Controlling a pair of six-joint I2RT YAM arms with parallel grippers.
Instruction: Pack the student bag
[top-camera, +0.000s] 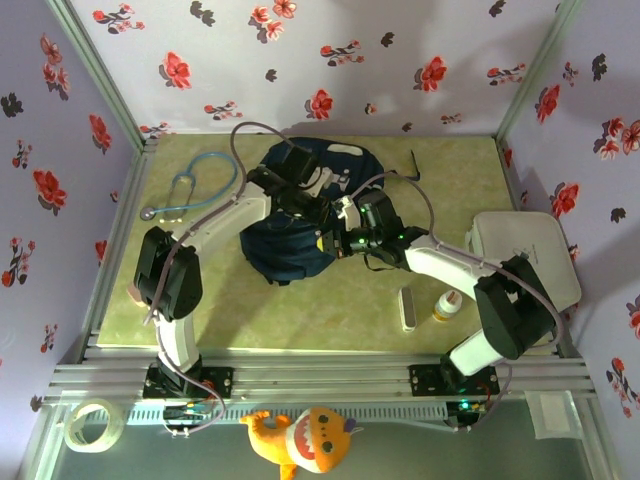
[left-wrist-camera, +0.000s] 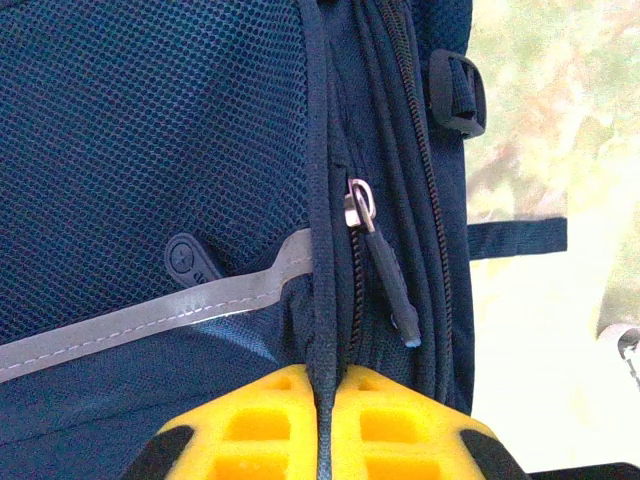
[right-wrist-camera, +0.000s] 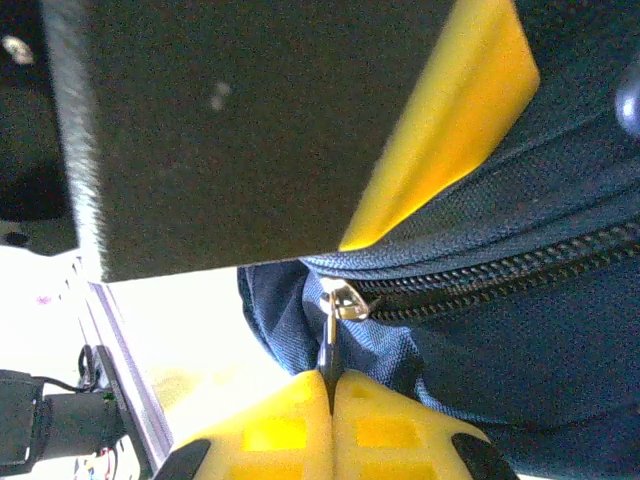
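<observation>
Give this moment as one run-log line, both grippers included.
left gripper: shut on seam | right gripper: shut on zipper pull | student bag: lying on table

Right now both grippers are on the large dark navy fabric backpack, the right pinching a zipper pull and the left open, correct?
Not quite: the left gripper is shut, pinching a seam ridge of the backpack, as the left wrist view shows. The right gripper does pinch the zipper pull.
</observation>
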